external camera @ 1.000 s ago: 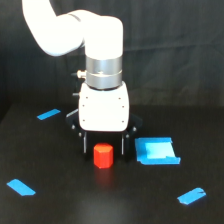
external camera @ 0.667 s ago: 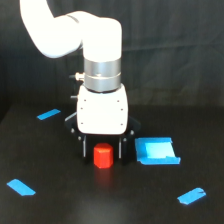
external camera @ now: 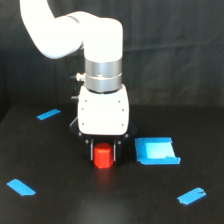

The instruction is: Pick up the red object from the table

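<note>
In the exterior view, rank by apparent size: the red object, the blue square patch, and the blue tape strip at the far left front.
1. Blue square patch, clearly the largest.
2. Red object, clearly larger in area than the strip.
3. Front-left tape strip.

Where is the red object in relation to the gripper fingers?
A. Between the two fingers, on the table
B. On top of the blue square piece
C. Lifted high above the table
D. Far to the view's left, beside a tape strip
A: the red object sits on the table, between the dark fingers of the gripper.
</note>
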